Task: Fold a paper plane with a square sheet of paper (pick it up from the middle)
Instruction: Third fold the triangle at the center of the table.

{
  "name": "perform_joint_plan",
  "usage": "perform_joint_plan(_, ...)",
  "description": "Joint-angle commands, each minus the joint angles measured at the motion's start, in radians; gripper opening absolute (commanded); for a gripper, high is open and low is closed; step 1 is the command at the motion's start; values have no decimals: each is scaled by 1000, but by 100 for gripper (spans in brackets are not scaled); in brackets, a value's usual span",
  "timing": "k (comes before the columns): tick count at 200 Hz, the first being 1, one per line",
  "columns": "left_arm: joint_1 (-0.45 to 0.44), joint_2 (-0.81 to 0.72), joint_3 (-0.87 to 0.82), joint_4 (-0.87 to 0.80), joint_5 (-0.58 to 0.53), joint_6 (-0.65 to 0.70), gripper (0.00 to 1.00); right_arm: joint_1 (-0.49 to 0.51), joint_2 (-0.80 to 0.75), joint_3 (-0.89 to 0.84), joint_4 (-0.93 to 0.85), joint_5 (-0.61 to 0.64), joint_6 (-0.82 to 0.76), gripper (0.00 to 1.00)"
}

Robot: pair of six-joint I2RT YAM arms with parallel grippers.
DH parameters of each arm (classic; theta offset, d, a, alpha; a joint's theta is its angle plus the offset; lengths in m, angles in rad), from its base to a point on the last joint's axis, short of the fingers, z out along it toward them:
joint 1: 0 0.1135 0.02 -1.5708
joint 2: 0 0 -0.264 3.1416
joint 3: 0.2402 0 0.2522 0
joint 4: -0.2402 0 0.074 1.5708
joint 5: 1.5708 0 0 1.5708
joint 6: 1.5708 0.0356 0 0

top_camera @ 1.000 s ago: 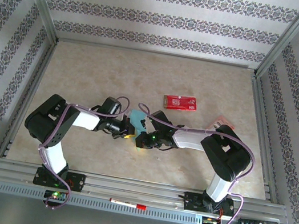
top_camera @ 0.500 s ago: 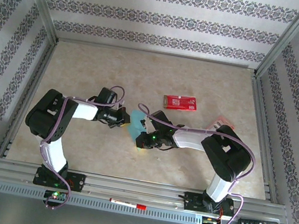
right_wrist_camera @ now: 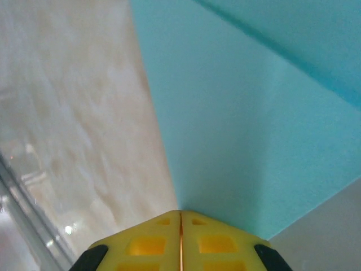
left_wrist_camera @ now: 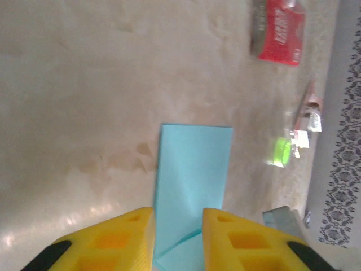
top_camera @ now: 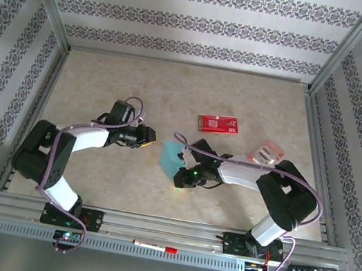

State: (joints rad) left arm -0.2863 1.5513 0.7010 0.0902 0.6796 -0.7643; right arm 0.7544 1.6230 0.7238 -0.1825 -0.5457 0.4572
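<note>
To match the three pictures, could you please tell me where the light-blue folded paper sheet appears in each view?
Top external: light-blue folded paper sheet, table centre.
Left wrist: the sheet, lower centre.
Right wrist: the sheet, upper right.
Shared landmark: red rectangular packet, beyond the paper in top and left wrist views.

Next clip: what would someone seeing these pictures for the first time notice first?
The folded light-blue paper stands out in the middle of the beige table. The right gripper has its yellow jaws shut right at one corner of the paper, and the left gripper hovers just to its left with jaws apart. A red packet lies farther back, apart from the paper.
</note>
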Motion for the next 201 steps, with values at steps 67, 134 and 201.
perform_joint_plan(67, -101, -22, -88, 19, 67, -36, 45, -100, -4, 80, 25, 86, 87, 22)
perform_joint_plan(134, -155, 47, -74, 37, 78, -60, 52, -128, 54, 86, -1, 143, 86, 17)
perform_joint_plan(201, -166, 114, -21, 32, 86, -64, 51, -132, 74, 53, 29, 145, 102, 12)
